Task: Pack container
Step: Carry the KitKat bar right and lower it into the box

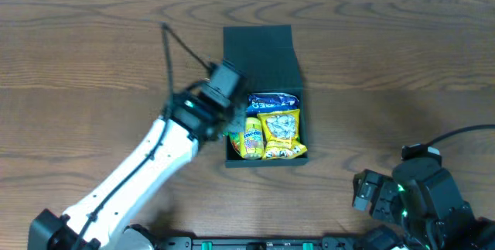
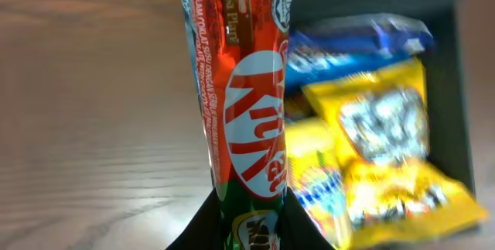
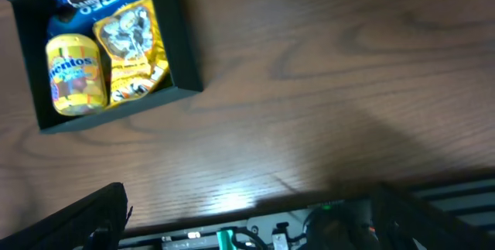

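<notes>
- Container (image 1: 259, 56) sits mid-worktop, open, with its flap lid laid back toward the far edge.
- Inside it: a blue packet (image 1: 272, 101), a yellow packet (image 1: 280, 128) and a yellow Mentos tub (image 3: 74, 74).
- My left claw (image 1: 230, 131) is clamped tight on a red KitKat bar (image 2: 251, 118), at the container's left wall.
- My right claw (image 3: 255, 219) gapes wide with nothing in it, near the worktop's front right corner.

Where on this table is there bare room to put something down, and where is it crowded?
Bare wood lies right of the container, between it and the right gripper, and across the far-left corner of the table. The container's open half is crowded with packets, and the left gripper holds a KitKat at its left edge.
</notes>
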Controlling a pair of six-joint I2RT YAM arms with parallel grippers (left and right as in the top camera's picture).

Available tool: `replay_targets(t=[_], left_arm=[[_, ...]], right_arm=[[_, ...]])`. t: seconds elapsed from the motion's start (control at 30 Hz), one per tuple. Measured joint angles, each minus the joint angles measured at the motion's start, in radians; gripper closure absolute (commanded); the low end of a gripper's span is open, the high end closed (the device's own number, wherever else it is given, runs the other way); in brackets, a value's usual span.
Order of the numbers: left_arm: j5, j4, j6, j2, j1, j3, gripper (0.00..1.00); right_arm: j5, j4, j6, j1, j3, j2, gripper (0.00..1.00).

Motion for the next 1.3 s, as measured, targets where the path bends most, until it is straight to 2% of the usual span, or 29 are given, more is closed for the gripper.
replay_targets(t=[0.13, 0.33, 0.53, 0.57, 0.6, 0.63, 0.73, 0.8, 0.87, 0.9, 0.93, 0.97, 1.0, 1.07, 1.2, 1.3], left_arm=[[-0.018, 0.027, 0.022, 0.002, -0.069, -0.052, 0.94], [0.0, 0.095, -0.001, 0.007, -0.071, -0.187, 0.94], [0.025, 0.113, -0.018, 0.008, -0.071, -0.193, 0.94], [0.026, 0.114, -0.024, 0.008, -0.071, -0.193, 0.89], [0.028, 0.114, -0.028, 0.008, -0.071, -0.193, 0.72], [0.028, 0.114, -0.032, 0.008, -0.071, -0.193, 0.59], [0.032, 0.115, -0.061, 0.008, -0.071, -0.193, 0.3], [0.04, 0.116, -0.074, 0.008, -0.071, -0.193, 0.31], [0.048, 0.117, -0.084, 0.008, -0.071, -0.193, 0.39], [0.051, 0.117, -0.083, 0.008, -0.071, -0.193, 0.51], [0.052, 0.118, -0.091, 0.007, -0.071, -0.192, 0.73], [0.054, 0.118, -0.092, 0.007, -0.069, -0.189, 0.94], [0.055, 0.118, -0.091, 0.002, -0.064, -0.183, 0.94], [0.054, 0.119, -0.098, -0.018, -0.048, -0.168, 0.94], [0.04, 0.147, -0.166, -0.115, 0.052, -0.13, 0.94], [0.051, 0.157, -0.205, -0.151, 0.162, -0.115, 0.94]], right_arm=[[0.0, -0.036, 0.0, 0.0, 0.0, 0.0, 0.01], [0.0, -0.047, 0.0, 0.0, 0.0, 0.0, 0.01], [0.0, -0.047, 0.0, 0.0, 0.0, 0.0, 0.01], [0.0, -0.047, 0.0, 0.0, 0.0, 0.0, 0.01], [0.0, -0.047, 0.0, 0.0, 0.0, 0.0, 0.01], [0.0, -0.047, 0.0, 0.0, 0.0, 0.0, 0.01], [0.0, -0.047, 0.0, 0.0, 0.0, 0.0, 0.01], [0.0, -0.047, 0.0, 0.0, 0.0, 0.0, 0.01], [0.0, -0.047, 0.0, 0.0, 0.0, 0.0, 0.01], [0.0, -0.046, 0.0, 0.0, 0.0, 0.0, 0.01], [0.0, -0.044, 0.0, 0.0, 0.0, 0.0, 0.05], [0.001, -0.039, -0.001, 0.0, 0.0, 0.0, 0.27], [0.003, -0.027, 0.0, 0.0, 0.0, 0.0, 0.67], [0.01, 0.002, 0.0, 0.0, 0.0, 0.0, 0.98], [0.028, 0.13, -0.011, 0.0, -0.021, 0.0, 0.99], [0.032, 0.267, -0.034, -0.002, -0.101, 0.014, 0.99]])
